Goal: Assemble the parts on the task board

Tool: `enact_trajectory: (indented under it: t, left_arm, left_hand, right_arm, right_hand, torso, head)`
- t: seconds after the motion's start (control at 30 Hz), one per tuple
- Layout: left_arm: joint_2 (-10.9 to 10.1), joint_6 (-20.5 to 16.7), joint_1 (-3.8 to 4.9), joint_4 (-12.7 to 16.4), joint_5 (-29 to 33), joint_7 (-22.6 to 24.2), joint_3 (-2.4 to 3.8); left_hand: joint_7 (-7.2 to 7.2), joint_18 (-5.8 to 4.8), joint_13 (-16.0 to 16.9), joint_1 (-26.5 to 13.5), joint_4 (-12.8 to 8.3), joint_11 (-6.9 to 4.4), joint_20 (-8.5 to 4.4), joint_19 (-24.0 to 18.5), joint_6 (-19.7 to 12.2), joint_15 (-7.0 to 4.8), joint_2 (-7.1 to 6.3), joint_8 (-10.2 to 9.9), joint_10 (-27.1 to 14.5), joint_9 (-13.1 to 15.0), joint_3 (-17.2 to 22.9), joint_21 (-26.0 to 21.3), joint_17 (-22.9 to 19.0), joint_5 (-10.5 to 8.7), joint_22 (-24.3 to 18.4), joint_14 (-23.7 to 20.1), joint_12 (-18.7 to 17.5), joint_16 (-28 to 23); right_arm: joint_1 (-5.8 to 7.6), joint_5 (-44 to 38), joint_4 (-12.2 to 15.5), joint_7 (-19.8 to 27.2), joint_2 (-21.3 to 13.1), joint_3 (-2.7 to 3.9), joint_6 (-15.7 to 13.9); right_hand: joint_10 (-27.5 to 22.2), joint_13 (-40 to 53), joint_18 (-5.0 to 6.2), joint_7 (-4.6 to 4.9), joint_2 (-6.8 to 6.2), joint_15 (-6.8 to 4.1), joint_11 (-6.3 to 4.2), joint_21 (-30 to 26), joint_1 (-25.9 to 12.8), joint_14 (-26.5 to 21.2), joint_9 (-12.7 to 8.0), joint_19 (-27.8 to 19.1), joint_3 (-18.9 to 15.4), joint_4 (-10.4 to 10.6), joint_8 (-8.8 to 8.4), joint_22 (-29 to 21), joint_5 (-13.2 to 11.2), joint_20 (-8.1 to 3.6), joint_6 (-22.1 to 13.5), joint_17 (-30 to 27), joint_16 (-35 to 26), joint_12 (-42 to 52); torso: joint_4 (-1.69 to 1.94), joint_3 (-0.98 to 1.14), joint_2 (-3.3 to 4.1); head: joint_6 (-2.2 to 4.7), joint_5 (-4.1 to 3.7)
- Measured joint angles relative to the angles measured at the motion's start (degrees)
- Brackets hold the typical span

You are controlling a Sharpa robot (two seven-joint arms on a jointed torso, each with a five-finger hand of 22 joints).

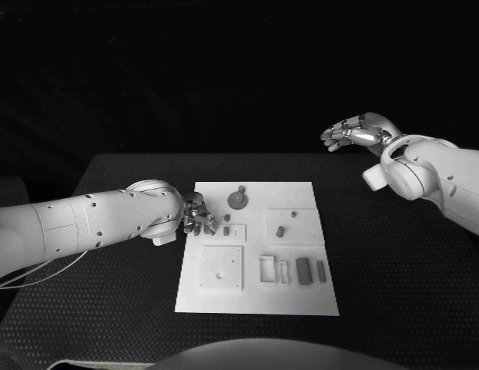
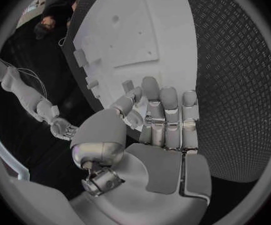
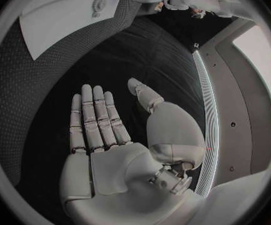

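The white task board (image 1: pixel 256 297) lies in the middle of the black table. On it are a round grey part (image 1: pixel 237 199), a small upright part (image 1: pixel 279 230), a raised square plate (image 1: pixel 222 266) and a row of oblong parts (image 1: pixel 303 270). My left hand (image 1: pixel 199 216) hovers at the board's left edge. Its fingers (image 2: pixel 170 110) lie curled and side by side over the board (image 2: pixel 167 35), with the thumb closed towards them and a small part most likely held. My right hand (image 1: pixel 356 131) is raised beyond the table's far right side, flat and empty (image 3: pixel 104 130).
The black table (image 1: pixel 406 270) stretches bare to the right of the board and in front of it. From the right wrist the board (image 3: pixel 54 20) lies far off.
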Motion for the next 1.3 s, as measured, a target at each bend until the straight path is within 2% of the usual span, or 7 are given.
enact_trajectory:
  t: [0.7, 0.97, 1.3]
  left_arm:
    - [-0.45, 0.63, -0.13, 0.12, -0.04, 0.28, 0.02]
    - [-0.35, 0.83, -0.20, -0.16, 0.01, 0.39, 0.01]
    - [-0.16, 1.49, -0.17, -0.51, 0.02, 0.44, 0.09]
  left_hand:
    - [0.19, -0.01, 0.20, 0.22, -0.06, 0.10, 0.00, 0.00, 0.20, 0.09, -0.22, 0.29, 0.10, 0.24, -0.03, 0.00, 0.11, 0.65, 0.09, 0.08, 0.00, 0.00]
    - [0.18, 0.00, 0.28, 0.22, -0.13, -0.01, 0.00, -0.01, 0.20, 0.10, -0.22, 0.29, 0.39, 0.24, -0.10, 0.00, 0.17, 0.66, 0.09, 0.08, 0.00, 0.00]
    - [0.18, 0.00, 0.72, 1.11, -0.14, -0.20, 0.00, -0.01, 0.20, 0.03, -1.11, 0.63, 0.62, 0.64, -0.11, 0.23, 0.48, 1.14, 0.29, 0.33, 0.23, 0.27]
  right_arm:
    - [-0.25, 0.00, -0.20, 0.03, 0.30, 0.00, 0.05]
    - [-0.26, -0.01, -0.16, 0.04, 0.33, 0.00, 0.06]
    - [-0.26, -0.01, -0.17, 0.05, 0.33, 0.00, 0.07]
  right_hand:
    - [0.00, 0.00, 0.00, 0.00, 0.00, 0.00, 0.00, 0.00, 0.00, 0.00, -0.05, 0.00, 0.00, 0.00, 0.00, 0.05, 0.00, 0.00, 0.00, 0.01, 0.00, 0.00]
    - [0.00, 0.00, 0.00, 0.00, -0.01, 0.00, 0.00, 0.00, 0.01, 0.00, -0.04, 0.00, 0.00, 0.00, 0.00, 0.11, 0.00, 0.00, 0.00, -0.05, 0.00, -0.23]
    - [0.00, 0.00, 0.00, 0.00, -0.01, 0.00, 0.00, 0.00, 0.01, 0.00, -0.10, 0.00, 0.00, 0.00, 0.00, 0.10, 0.00, 0.00, 0.00, -0.05, 0.00, -0.23]
  torso:
    - [0.01, -0.07, 0.03]
    - [0.03, -0.01, 0.01]
    - [-0.04, 0.09, 0.01]
  head:
    - [-0.16, -0.08]
    - [-0.25, 0.04]
    - [-0.26, 0.07]
